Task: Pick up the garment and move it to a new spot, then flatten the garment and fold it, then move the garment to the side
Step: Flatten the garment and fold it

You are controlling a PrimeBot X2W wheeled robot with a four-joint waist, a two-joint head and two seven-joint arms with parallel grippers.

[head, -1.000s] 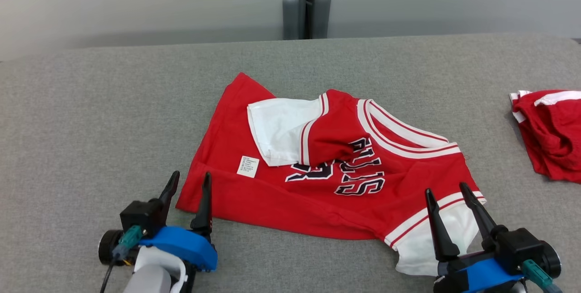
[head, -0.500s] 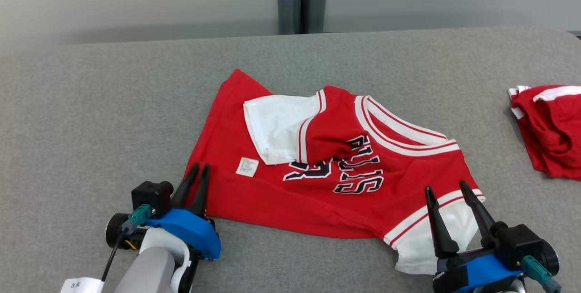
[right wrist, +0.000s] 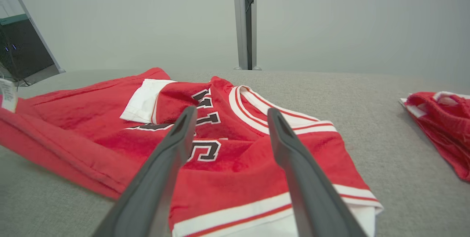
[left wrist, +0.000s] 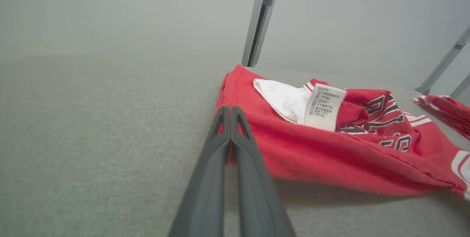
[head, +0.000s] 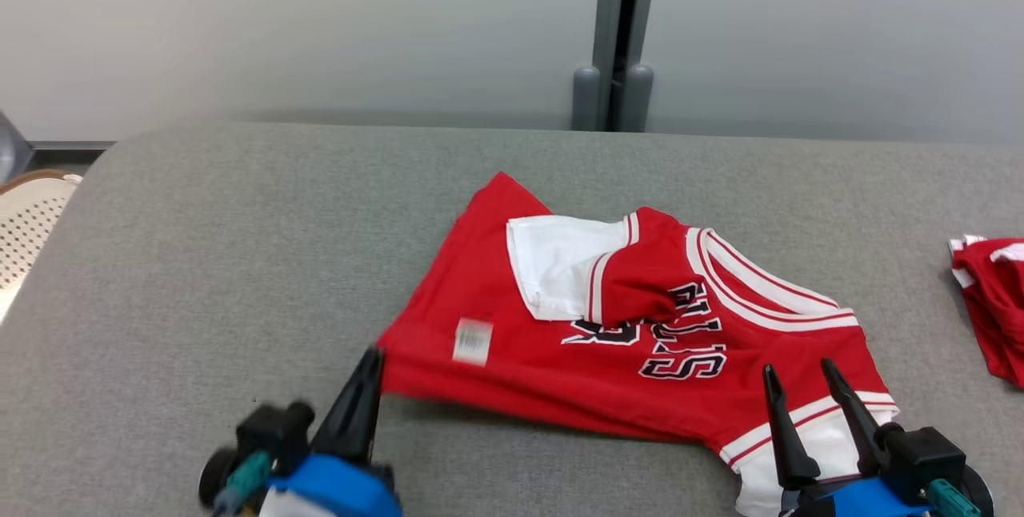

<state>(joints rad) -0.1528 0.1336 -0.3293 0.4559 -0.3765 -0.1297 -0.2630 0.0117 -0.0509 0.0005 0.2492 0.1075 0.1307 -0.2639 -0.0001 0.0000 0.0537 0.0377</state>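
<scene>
The garment is a red jersey with white trim and dark lettering, lying crumpled on the grey padded table. My left gripper is shut on the jersey's near-left hem corner, which is raised a little with a shadow beneath it. From the left wrist camera the two fingers press together at the red hem, and a white care label stands up. My right gripper is open above the white-trimmed near-right edge, its fingers spread over the jersey.
A second red and white garment lies bunched at the table's right edge, also visible as a red heap. A grey post stands behind the table. A white perforated chair sits beyond the rounded left corner.
My left gripper shut on the jersey's near-left hem corner and raised it slightly. The head camera shifted, so the whole scene sits further right and lower. The right gripper stayed open.
</scene>
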